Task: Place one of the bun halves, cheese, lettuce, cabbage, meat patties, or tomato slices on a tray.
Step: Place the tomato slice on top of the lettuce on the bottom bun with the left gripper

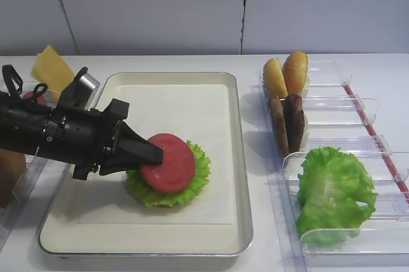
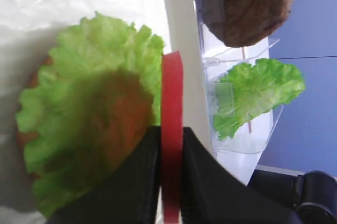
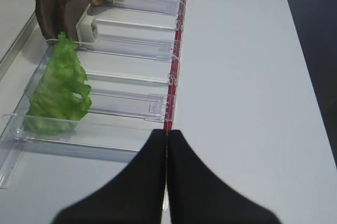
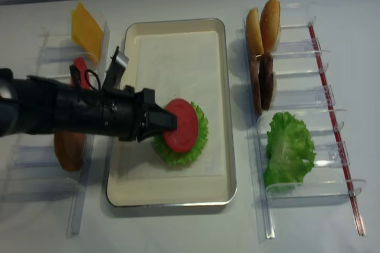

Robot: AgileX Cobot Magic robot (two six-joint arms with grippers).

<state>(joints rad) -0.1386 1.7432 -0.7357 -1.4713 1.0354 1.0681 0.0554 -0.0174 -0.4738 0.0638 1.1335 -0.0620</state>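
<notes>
Your left gripper (image 1: pixel 155 155) is closed on the tomato slice (image 1: pixel 169 163), above the lettuce (image 1: pixel 192 179) on the tray (image 1: pixel 236 157); next, lower it flat; then release.

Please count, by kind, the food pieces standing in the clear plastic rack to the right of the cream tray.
Golden-tan domed bun halves: 2
Dark brown rough round meat patties: 2
Green ruffled lettuce leaf: 1
Total: 5
</notes>
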